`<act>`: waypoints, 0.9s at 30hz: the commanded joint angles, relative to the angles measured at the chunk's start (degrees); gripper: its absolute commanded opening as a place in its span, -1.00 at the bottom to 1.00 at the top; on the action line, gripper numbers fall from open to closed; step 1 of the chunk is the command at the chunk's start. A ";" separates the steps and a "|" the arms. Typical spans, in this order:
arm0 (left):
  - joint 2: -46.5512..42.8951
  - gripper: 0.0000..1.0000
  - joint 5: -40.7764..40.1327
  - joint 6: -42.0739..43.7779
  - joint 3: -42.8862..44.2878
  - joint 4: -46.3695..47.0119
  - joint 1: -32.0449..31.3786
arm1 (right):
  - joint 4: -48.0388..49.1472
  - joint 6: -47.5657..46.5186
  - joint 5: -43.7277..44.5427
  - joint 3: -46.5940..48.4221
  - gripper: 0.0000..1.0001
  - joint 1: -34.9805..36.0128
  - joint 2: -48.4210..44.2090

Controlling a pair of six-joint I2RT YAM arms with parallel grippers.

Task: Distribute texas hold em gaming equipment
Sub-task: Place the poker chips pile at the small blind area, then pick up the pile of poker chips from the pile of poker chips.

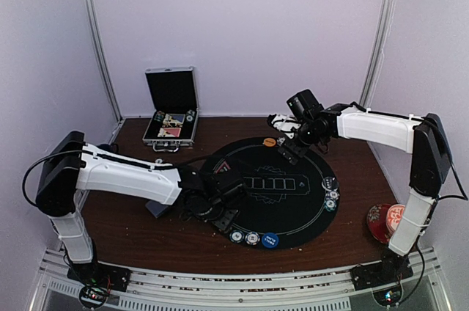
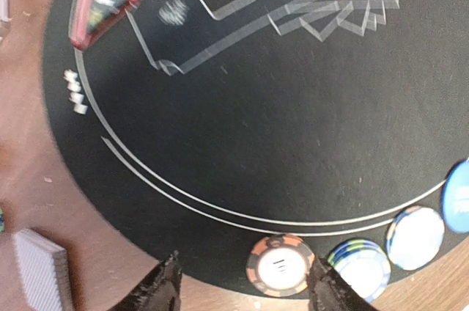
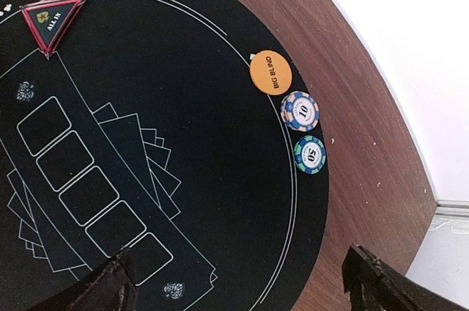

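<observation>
blue button disc (image 2: 460, 197) cropped, triangle marker (image 2: 102, 9) blurred

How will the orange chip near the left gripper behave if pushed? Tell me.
Lying flat on the black mat, the orange chip will probably slide, not roll. It looks thin and stiff, so likely light and awkward to pinch. Pushed sideways, it may bump the white chip beside it.

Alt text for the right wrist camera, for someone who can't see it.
An orange Big Blind disc, a 10 chip and a 50 chip lie in a row at the edge of a black poker mat on a brown table. A red All In triangle lies upper left; the right gripper is open.
</observation>
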 commanded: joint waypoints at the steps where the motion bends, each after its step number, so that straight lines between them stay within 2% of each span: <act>1: -3.38 0.27 -5.84 -0.42 3.49 -4.59 1.23 | 0.84 0.28 0.96 -0.56 1.00 -0.17 -1.12; 5: -5.77 0.42 -6.46 0.78 3.99 -6.62 5.16 | 0.88 0.19 0.98 -0.65 1.00 -0.16 -1.01; 13: -8.70 0.95 -9.20 5.81 8.48 -11.63 16.16 | 0.86 0.13 1.16 -0.73 1.00 -0.18 -0.84; 17: -8.70 0.96 -8.79 8.41 11.13 -13.24 23.34 | 1.00 0.03 1.56 -0.75 1.00 -0.12 -0.53; 27: -8.08 0.96 0.02 11.74 12.64 -11.68 40.35 | 1.10 0.02 2.09 -0.82 1.00 -0.10 -0.27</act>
